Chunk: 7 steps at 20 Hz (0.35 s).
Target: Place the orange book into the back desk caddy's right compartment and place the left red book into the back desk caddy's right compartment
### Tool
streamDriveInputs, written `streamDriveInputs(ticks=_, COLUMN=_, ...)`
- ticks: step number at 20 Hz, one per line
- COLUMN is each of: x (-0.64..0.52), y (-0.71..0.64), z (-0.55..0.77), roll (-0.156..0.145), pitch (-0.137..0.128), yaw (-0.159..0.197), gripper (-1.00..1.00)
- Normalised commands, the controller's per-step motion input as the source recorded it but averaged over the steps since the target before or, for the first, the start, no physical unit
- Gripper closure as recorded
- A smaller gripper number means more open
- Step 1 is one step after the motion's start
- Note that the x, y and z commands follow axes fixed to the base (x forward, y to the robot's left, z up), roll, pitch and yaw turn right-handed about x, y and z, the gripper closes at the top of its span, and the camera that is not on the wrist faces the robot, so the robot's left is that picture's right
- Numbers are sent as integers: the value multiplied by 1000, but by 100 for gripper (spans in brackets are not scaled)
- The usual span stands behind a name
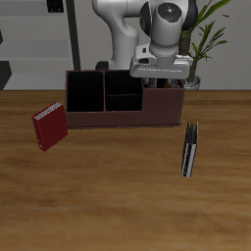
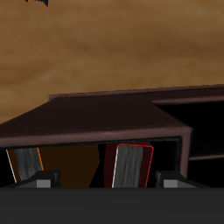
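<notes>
Here the claw (image 1: 165, 78) hangs over the end of the caddy (image 1: 118, 116) that lies toward the right of the frame in the exterior view, with the arm rising behind it at the top centre. The low, dark reddish-brown caddy sits in the upper middle of that frame, toward the back of the table (image 1: 118, 201). Its two black sections further left are open to view, while the claw's body covers the end section.

In the wrist view the claw (image 2: 107, 181) looks straight down into the right compartment (image 2: 79, 166). Its two fingers (image 2: 39, 182) are spread wide, with nothing gripped between them.

Two books stand inside this compartment with their pale page edges facing the camera. The orange book (image 2: 24, 164) is close to one end wall. The red book (image 2: 131, 166) stands apart from it, in the gap between the fingers. I cannot tell whether either finger touches it.

On the table, a second red book (image 1: 49, 127) stands at the left of the exterior frame, just off the caddy's near corner. A thin black-and-grey book (image 1: 190, 149) lies at the right, nearer the table's front edge. A green plant (image 1: 203, 44) shows at the upper right, behind the caddy.
</notes>
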Motion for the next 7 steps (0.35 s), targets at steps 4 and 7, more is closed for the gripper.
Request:
streamDriveInputs(ticks=4, x=-8, y=-60, z=197, roll=15, pitch=-30, yaw=-27, gripper=-100)
streamDriveInputs(ticks=7, x=7, y=-90, z=74, roll=10, pitch=-15, yaw=-30, gripper=-100)
